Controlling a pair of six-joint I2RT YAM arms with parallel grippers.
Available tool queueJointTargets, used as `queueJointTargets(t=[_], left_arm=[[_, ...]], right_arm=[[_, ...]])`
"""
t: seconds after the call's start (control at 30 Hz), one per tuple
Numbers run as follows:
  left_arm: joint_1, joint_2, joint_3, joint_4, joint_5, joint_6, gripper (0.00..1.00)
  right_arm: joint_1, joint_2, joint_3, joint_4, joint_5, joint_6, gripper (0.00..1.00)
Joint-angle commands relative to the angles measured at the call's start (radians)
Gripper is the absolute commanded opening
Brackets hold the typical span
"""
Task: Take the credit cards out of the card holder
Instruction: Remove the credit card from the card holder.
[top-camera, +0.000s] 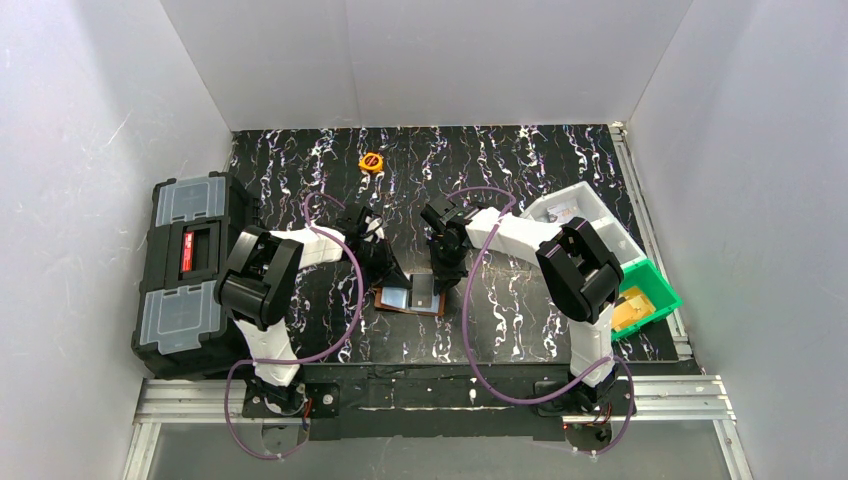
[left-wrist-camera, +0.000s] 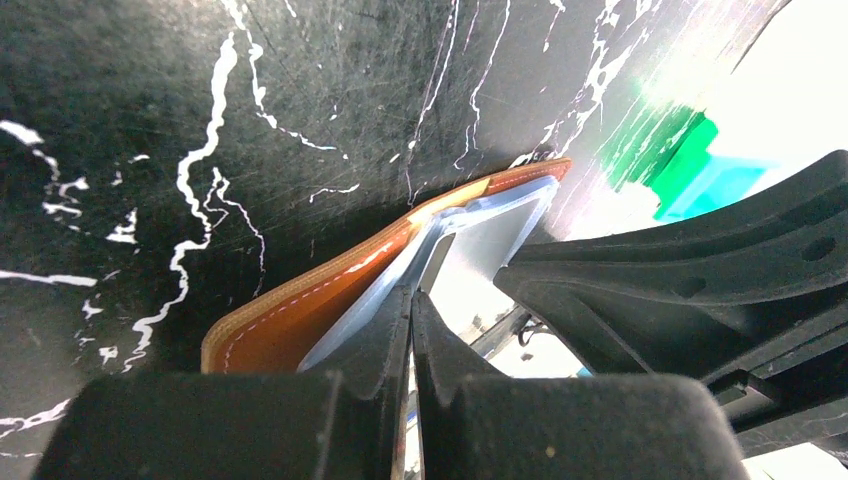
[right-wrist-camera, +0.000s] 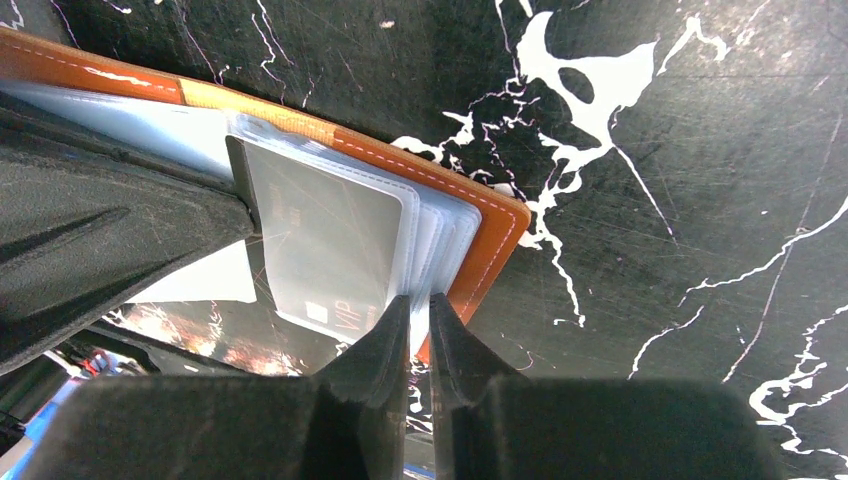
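The card holder (top-camera: 410, 298) lies open on the black marbled table (top-camera: 540, 180), a little below the middle of the overhead view, with both arms bent down over it. The left gripper (top-camera: 392, 282) comes in from the upper left of it and the right gripper (top-camera: 444, 284) from the upper right.

In the left wrist view, the left gripper's fingers (left-wrist-camera: 385, 335) are pressed together with only a hairline slit between them. Their tips rest on the pale clear pockets just inside the brown leather edge. I cannot tell whether a pocket leaf is caught between them.

In the right wrist view, the right gripper's fingers (right-wrist-camera: 375, 345) stand narrow, with a thin gap. They are closed on the edge of the fanned clear pocket leaves at the lower right corner of the holder. One credit card (right-wrist-camera: 320, 240), grey with "VIP" printed on it, sits inside the top pocket just left of those tips. Its far edge touches the left gripper's finger. Whether the card itself is in the pinch I cannot tell.

A black toolbox (top-camera: 190, 270) sits at the left edge of the overhead view. A green bin (top-camera: 655, 290) is at the right, and a small round orange object (top-camera: 371, 161) lies near the top centre.
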Motion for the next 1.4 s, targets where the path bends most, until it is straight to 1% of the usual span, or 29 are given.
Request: queueJointTargets(t=[0.0, 0.2, 0.4, 0.43, 0.5, 0.6, 0.77, 1.0, 1.2, 1.3, 1.37], left_arm=[[0.018, -0.038, -0.010, -0.050, -0.060, 0.034, 0.00], [0.034, -0.053, -0.013, -0.064, -0.069, 0.048, 0.00], [0.035, -0.048, -0.021, -0.020, -0.017, 0.042, 0.00], [0.035, -0.048, -0.023, -0.013, -0.010, 0.041, 0.03], [0.035, -0.043, -0.025, -0.003, 0.001, 0.037, 0.12], [0.035, -0.035, -0.024, 0.007, 0.016, 0.033, 0.17], [0.034, -0.021, -0.025, 0.015, 0.027, 0.031, 0.20], [0.021, 0.000, -0.026, 0.025, 0.027, 0.023, 0.20], [0.009, 0.009, -0.034, 0.047, 0.034, 0.010, 0.17], [0.007, 0.007, -0.040, 0.057, 0.040, 0.004, 0.11], [0.007, 0.002, -0.042, 0.057, 0.039, 0.001, 0.03]], right_arm=[[0.011, 0.098, -0.067, -0.030, 0.096, -0.018, 0.17], [0.008, 0.099, -0.067, -0.030, 0.096, -0.019, 0.16], [0.007, 0.101, -0.065, -0.028, 0.093, -0.020, 0.16], [0.007, 0.102, -0.064, -0.028, 0.092, -0.021, 0.16], [0.007, 0.103, -0.062, -0.028, 0.091, -0.023, 0.16], [0.007, 0.106, -0.060, -0.030, 0.090, -0.025, 0.16], [0.007, 0.109, -0.055, -0.031, 0.088, -0.027, 0.16], [0.008, 0.113, -0.050, -0.033, 0.085, -0.029, 0.16], [0.007, 0.115, -0.051, -0.031, 0.084, -0.029, 0.16], [0.008, 0.115, -0.053, -0.029, 0.083, -0.030, 0.16], [0.008, 0.115, -0.054, -0.029, 0.083, -0.030, 0.16]])
